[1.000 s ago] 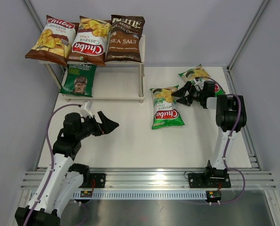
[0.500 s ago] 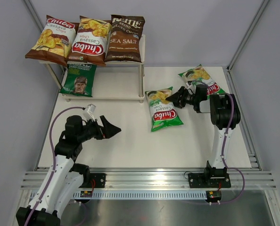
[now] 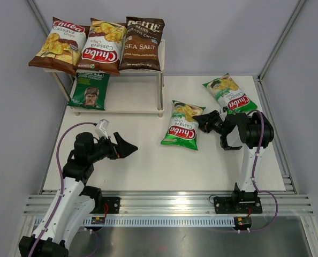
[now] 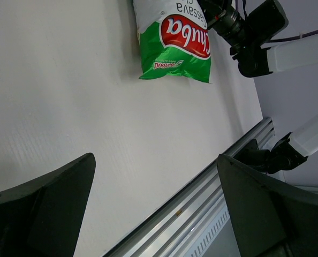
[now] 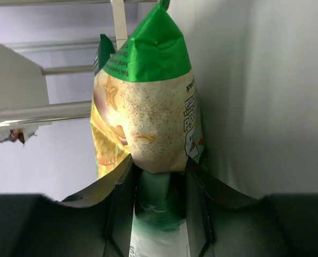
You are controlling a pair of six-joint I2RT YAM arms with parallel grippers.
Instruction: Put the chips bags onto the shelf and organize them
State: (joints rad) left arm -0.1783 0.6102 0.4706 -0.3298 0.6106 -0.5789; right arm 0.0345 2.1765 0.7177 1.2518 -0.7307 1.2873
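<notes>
My right gripper (image 3: pixel 203 121) is shut on the right edge of a green Chuba chips bag (image 3: pixel 181 128) that lies tilted on the table to the right of the shelf (image 3: pixel 140 100). The right wrist view shows this bag (image 5: pixel 148 107) pinched between my fingers (image 5: pixel 121 195). A second green Chuba bag (image 3: pixel 229 92) lies at the back right. Two brown Chuba bags (image 3: pixel 60 45) (image 3: pixel 101 47) and a Kettle Sea Salt bag (image 3: pixel 143 44) fill the upper board. A dark green bag with a face (image 3: pixel 89 91) leans on the lower board's left. My left gripper (image 3: pixel 125 146) hovers open over the near left table, holding nothing (image 4: pixel 154 160).
The shelf's metal front leg (image 3: pixel 160 93) stands just left of the held bag. The table's near edge has an aluminium rail (image 3: pixel 164 201). Grey walls close in the left, back and right. The right arm (image 4: pixel 255 32) shows beyond the green bag (image 4: pixel 175 43) in the left wrist view.
My right gripper went from open to shut on the green bag's edge, and the bag turned. The left gripper shifted slightly and stayed open.
</notes>
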